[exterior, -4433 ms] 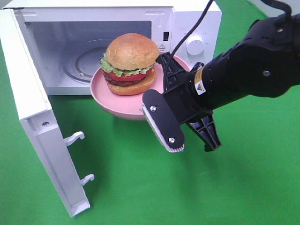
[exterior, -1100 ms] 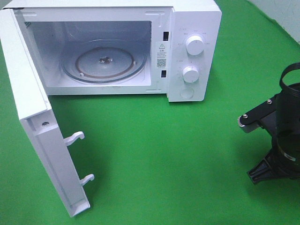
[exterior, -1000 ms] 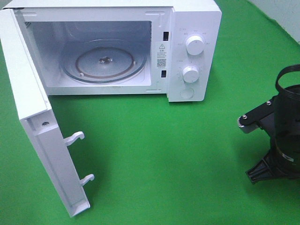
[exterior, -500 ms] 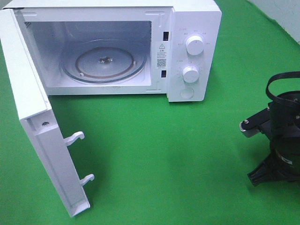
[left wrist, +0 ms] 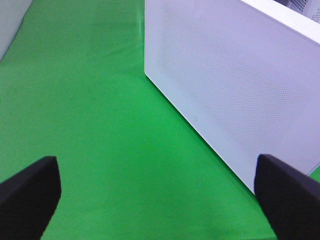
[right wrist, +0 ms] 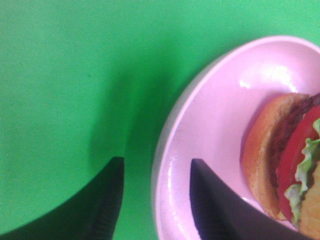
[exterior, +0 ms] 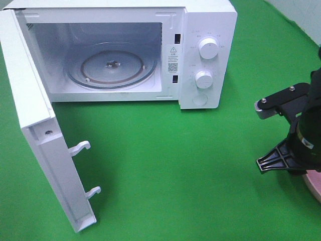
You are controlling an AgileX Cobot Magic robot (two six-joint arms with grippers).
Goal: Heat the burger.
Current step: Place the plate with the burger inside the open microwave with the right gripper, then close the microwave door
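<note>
**ITEM: burger on plate, off to the right; oven vacant**

**Change noted.** A few sec ago the burger (right wrist: 287, 165) sat on its pink plate (right wrist: 210, 135) at the microwave (exterior: 200, 55) mouth, carried by the right claw (right wrist: 152, 200). Now plate + burger are well apart from the oven, at the far right of the counter (exterior: 175, 170); only a sliver of pink rim shows in the high view, under the right arm. Over the last second the right claw has gone from near-closed to parted: fingers now straddle the plate rim, one outside, one over the dish, w/ gaps visible, no clamp. Reads as a release, or a re-grip in progress; can't tell which. Meaning for task: burger not in the oven, heating not begun; plate must travel to the cavity once more.

**Containers.**
- Microwave: door (exterior: 40, 130) swung fully out to the left. Cavity holds glass turntable (exterior: 111, 68) only, nothing on it. Two dials on the front panel.
- Pink plate: holds burger, set toward one side; bun, tomato, lettuce, patty edge visible in right wrist view. Whether the plate rests flat on the counter: can't tell.

**Left claw** (left wrist: 160, 192): fingers wide apart, holding nothing, near the outer face of the door.
</note>
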